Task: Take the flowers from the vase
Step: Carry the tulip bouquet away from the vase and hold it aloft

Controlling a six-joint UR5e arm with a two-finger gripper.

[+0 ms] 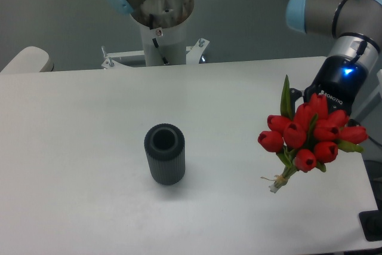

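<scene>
Your pincer [325,110] sits at the right edge of the frame, mostly hidden behind the flowers [309,135]. You can't see the fingers themselves, but the bunch hangs in the air right at the tool end, so it reads as clenched on the flowers.

The flowers are out of the vase [165,153] and well apart from it, over the right side of the white worktop [89,123]. Red tulip heads cluster just below the black wrist body with its blue light. One green leaf sticks straight up on the left of the bunch. The stems taper down and left to a tied end at lower right of the frame. That end hangs well above the worktop, not touching it.

The vase stands upright a little left of centre, dark grey, ribbed, round mouth facing up toward the camera. Its mouth looks dark inside.

The arm's upper links, grey with light blue caps, come in from the upper right corner. The arm's base column [161,25] is at top centre, behind the far edge of the worktop. A pale rounded object [24,61] peeks in at the far left edge.
</scene>
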